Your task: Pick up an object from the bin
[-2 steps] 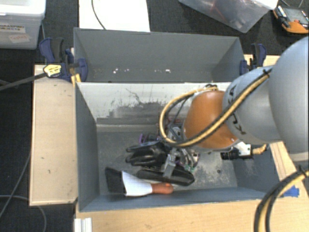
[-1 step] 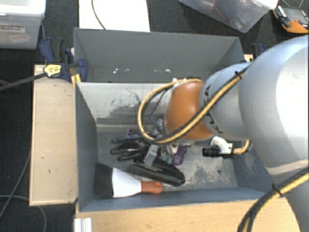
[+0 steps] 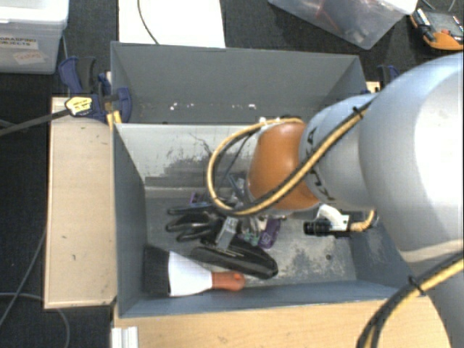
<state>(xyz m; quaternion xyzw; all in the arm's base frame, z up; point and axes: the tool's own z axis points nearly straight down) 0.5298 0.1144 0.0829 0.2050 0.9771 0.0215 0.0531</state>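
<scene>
A: Jaws?
B: Tucked under the orange cover [image 3: 279, 165], low over the middle of the bin [image 3: 130, 216] floor. Apart or together, can't tell; the cover blocks them.
A: Which thing are they on?
B: Nothing visibly gripped. Nearest is what looks like a black glove [image 3: 190, 223], just left of them toward the left wall. A dark long case [image 3: 243, 261] lies just in front, toward the front edge, and a purple bit [image 3: 270, 232] sits right beside them. The brush [image 3: 185, 274] lies along the front edge near the front-left corner, its handle touching the case.
A: Doing it well?
B: My call: the things are crowded here, so commit to one. Come straight down on the glove's bulk, close fully and lift vertically. Watch the case and brush, since either could snag and drag up. The glove is soft, so a shallow pinch may slip.
</scene>
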